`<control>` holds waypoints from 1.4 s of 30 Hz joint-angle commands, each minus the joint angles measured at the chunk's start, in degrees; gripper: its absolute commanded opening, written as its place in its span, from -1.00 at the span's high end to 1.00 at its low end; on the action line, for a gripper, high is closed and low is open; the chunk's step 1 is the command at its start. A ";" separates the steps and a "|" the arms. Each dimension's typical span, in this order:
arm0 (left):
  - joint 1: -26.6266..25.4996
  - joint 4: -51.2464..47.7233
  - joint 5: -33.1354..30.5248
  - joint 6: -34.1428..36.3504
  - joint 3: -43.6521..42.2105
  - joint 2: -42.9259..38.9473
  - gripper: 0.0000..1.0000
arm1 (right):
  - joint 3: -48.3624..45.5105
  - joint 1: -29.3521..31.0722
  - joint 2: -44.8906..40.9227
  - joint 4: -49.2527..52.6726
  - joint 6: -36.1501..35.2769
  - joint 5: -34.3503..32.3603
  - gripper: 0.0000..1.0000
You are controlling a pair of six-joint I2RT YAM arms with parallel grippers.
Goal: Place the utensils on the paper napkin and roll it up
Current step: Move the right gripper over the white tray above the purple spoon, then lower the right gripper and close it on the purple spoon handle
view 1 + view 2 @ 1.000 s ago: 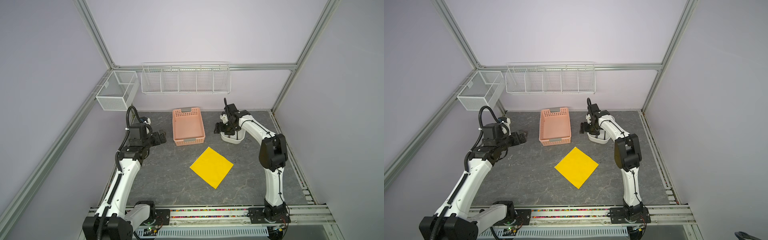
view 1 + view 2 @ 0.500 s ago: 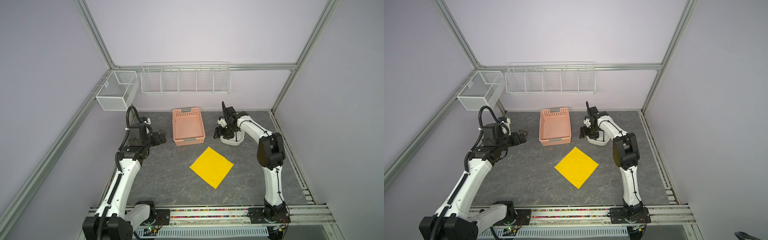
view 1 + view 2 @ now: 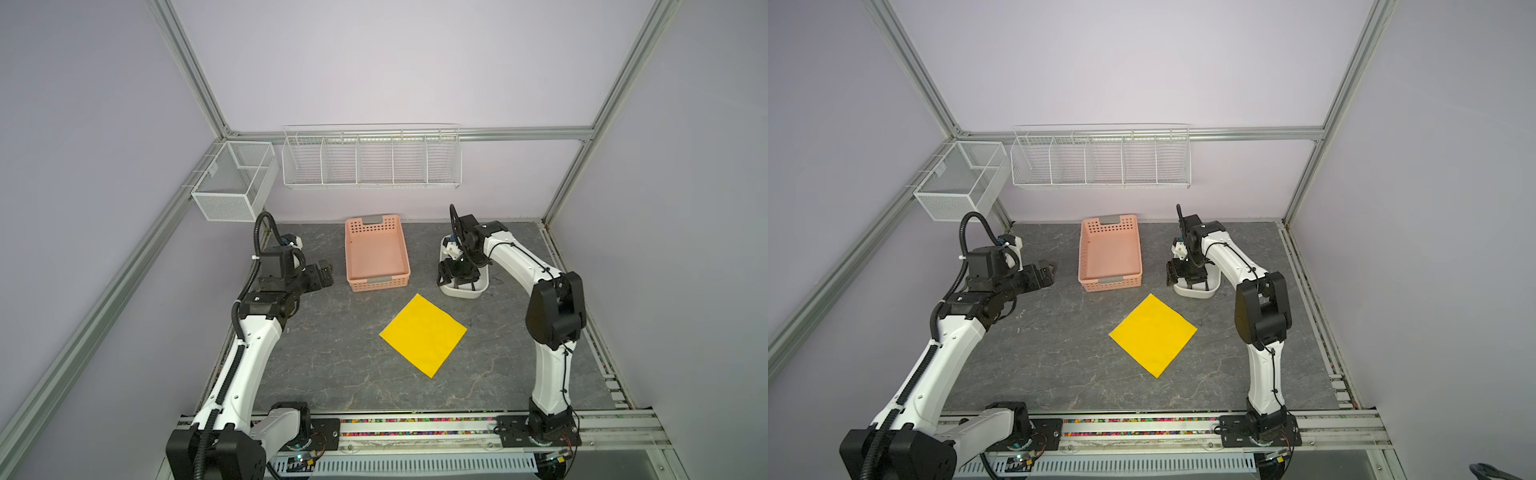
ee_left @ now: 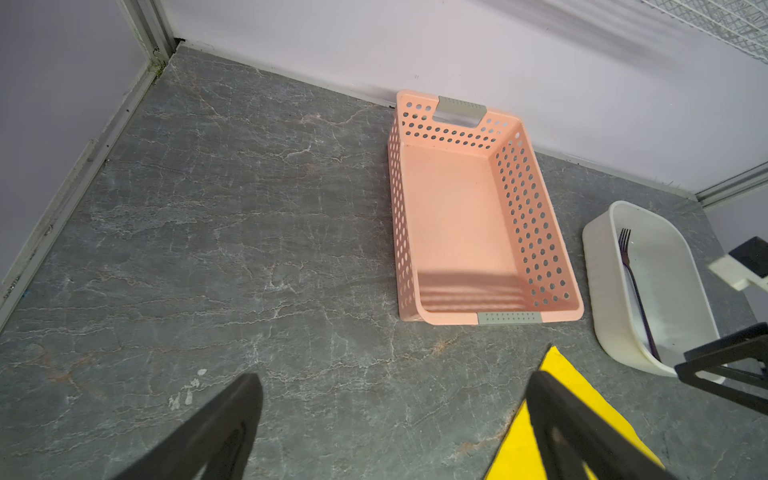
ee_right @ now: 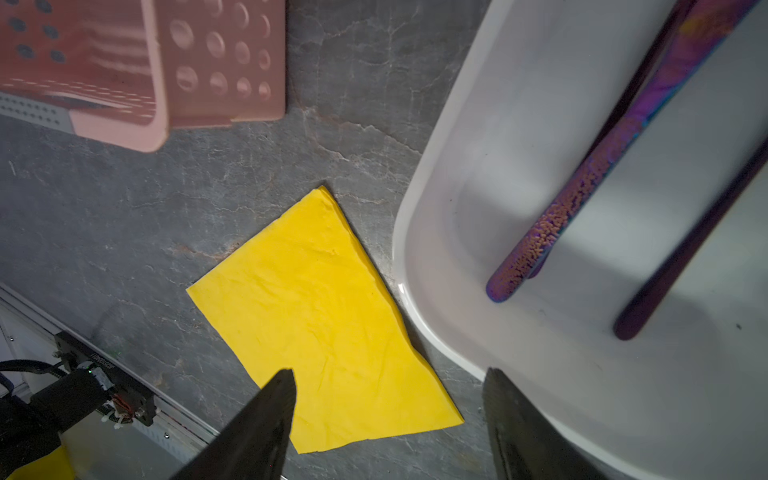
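A: What takes up the most room?
B: The table (image 3: 316, 365), a grey slab veined like stone, edged by aluminium rails and lilac walls. Its near half lies bare on both sides of the paper napkin (image 3: 423, 334), and so does the stretch beside the left arm.
A: And higher up?
B: A white wire rack (image 3: 372, 162) of 5 bays hangs on the back wall. A white mesh basket (image 3: 232, 187) hangs on the left rail. Both hang clear of the table.
A: Down on the slab?
B: A pink basket (image 3: 378, 284), rectangular, its walls punched with round holes, with grey grip strips on both short ends. To its right, apart from it, sits a white tub (image 3: 461, 294), smooth and glossy with rounded corners.
A: The napkin?
B: It lies flat in front of those 2, bright yellow, lightly creased and turned like a diamond. 1 corner points at the gap between them.
A: The grippers?
B: The left gripper (image 4: 392, 376) hovers over bare table left of the pink basket, jaws spread wide, nothing between them. The right gripper (image 5: 389, 371) hangs over the tub's near rim, jaws parted, gripping nothing.
A: The utensils (image 5: 582, 195)?
B: In the tub. 3 slim handles show there, 1 pebbled and iridescent purple, 2 plain and dark. The left wrist view shows a fork (image 4: 633, 286) along the floor.
A: Any writing?
B: Small white print on a black bracket (image 5: 102, 361) by the front rail, too small to read.
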State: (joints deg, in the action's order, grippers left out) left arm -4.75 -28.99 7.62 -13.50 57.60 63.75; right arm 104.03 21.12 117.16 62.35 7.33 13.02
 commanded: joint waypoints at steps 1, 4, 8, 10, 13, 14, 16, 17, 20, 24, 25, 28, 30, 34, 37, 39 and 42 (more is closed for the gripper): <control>0.45 0.24 0.59 -0.65 -0.55 0.17 -0.98 | 1.62 -0.77 -0.72 0.68 3.06 -4.60 -0.47; 0.45 0.16 0.58 -0.65 -0.55 0.20 -0.98 | 3.90 -1.46 1.49 -0.04 6.22 -7.84 -0.32; 0.45 0.08 0.47 -0.65 -0.56 0.20 -0.98 | 8.30 -1.78 5.54 0.31 9.37 -12.31 -0.10; 0.45 0.03 0.52 -0.66 -0.56 0.25 -0.98 | 10.50 -1.80 7.65 0.10 9.94 -13.99 0.00; 0.49 -0.03 0.37 -0.65 -0.48 0.51 -0.98 | 14.09 -1.89 10.70 0.15 10.03 -15.49 0.11; 0.45 -0.12 0.40 -0.66 -0.45 0.53 -0.98 | 15.18 -2.01 11.59 0.24 10.04 -15.92 0.14; 0.45 -0.13 0.39 -0.65 -0.56 0.67 -0.98 | 17.59 -2.28 13.80 0.27 9.73 -16.46 0.17; 0.45 -0.11 0.38 -0.65 -0.54 0.67 -0.98 | 18.68 -2.40 14.88 0.40 9.71 -16.44 0.17; 0.45 -0.10 0.47 -0.65 -0.56 0.93 -0.98 | 22.12 -2.88 18.10 0.69 9.63 -16.53 0.23; 0.45 -0.14 0.73 -0.74 -0.47 1.49 -0.97 | 26.93 -3.28 22.27 1.59 9.11 -16.84 0.32; 0.45 -0.12 0.82 -0.74 -0.47 1.61 -0.97 | 28.34 -3.48 23.41 2.06 9.01 -16.94 0.33; 0.45 -0.21 0.60 -0.74 -0.44 1.82 -0.97 | 31.90 -3.85 26.34 3.15 8.61 -17.79 0.35; 0.45 -0.20 0.47 -0.71 -0.64 1.89 -0.97 | 33.29 -4.07 27.64 3.33 8.48 -17.81 0.39; 0.45 -0.36 0.48 -0.66 -0.46 2.50 -0.97 | 34.36 -4.73 29.79 2.32 8.10 -16.89 0.44; 0.45 -0.58 0.13 -0.57 -0.47 2.61 -0.97 | 35.69 -4.95 31.43 2.25 7.96 -16.12 0.49; 0.45 -0.53 -0.01 -0.65 -0.56 2.69 -0.97 | 35.98 -4.95 32.01 1.65 7.76 -15.88 0.52; 0.45 -0.64 0.00 -0.54 -0.47 2.96 -0.97 | 36.25 -5.07 32.67 1.29 7.70 -15.74 0.54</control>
State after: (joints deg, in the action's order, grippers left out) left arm -4.75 -29.04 7.57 -13.89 57.60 66.35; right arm 139.39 16.43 148.29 63.13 15.99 -3.09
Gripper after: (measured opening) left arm 0.984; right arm 0.233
